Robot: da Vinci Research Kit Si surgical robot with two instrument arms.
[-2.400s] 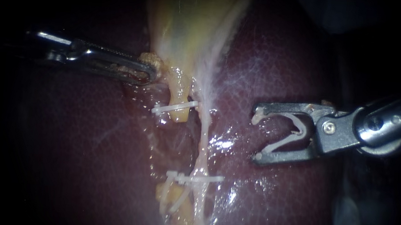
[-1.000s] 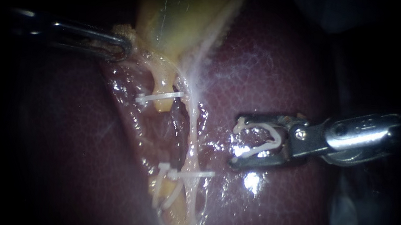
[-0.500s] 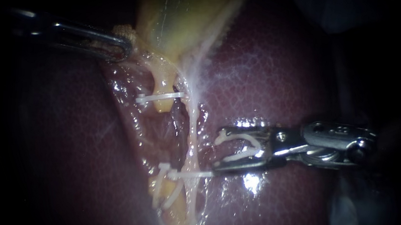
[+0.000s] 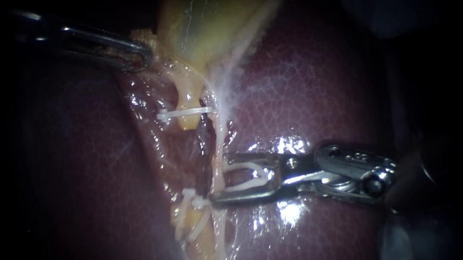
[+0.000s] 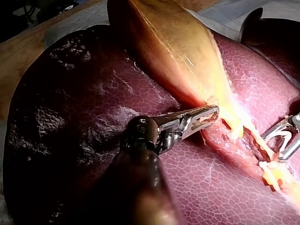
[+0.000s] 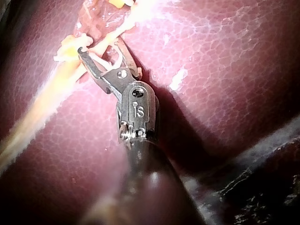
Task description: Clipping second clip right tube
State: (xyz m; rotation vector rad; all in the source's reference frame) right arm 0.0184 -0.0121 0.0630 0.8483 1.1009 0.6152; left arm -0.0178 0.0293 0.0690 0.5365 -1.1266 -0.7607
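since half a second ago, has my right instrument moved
Yes. The right instrument with its loaded clip has slid left, judged against the unmoved upper clip, and now reaches the right tube.

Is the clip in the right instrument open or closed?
Open. The clip in the right instrument shows two white legs spread apart, with the right tube at their mouth.

The right tube (image 4: 220,145), a thin pale strand, runs down to a closed clip (image 4: 194,201), white and set across it. An open clip (image 4: 254,175), white and V-shaped, sits in the right instrument (image 4: 221,179), its mouth at the tube just above the closed one.
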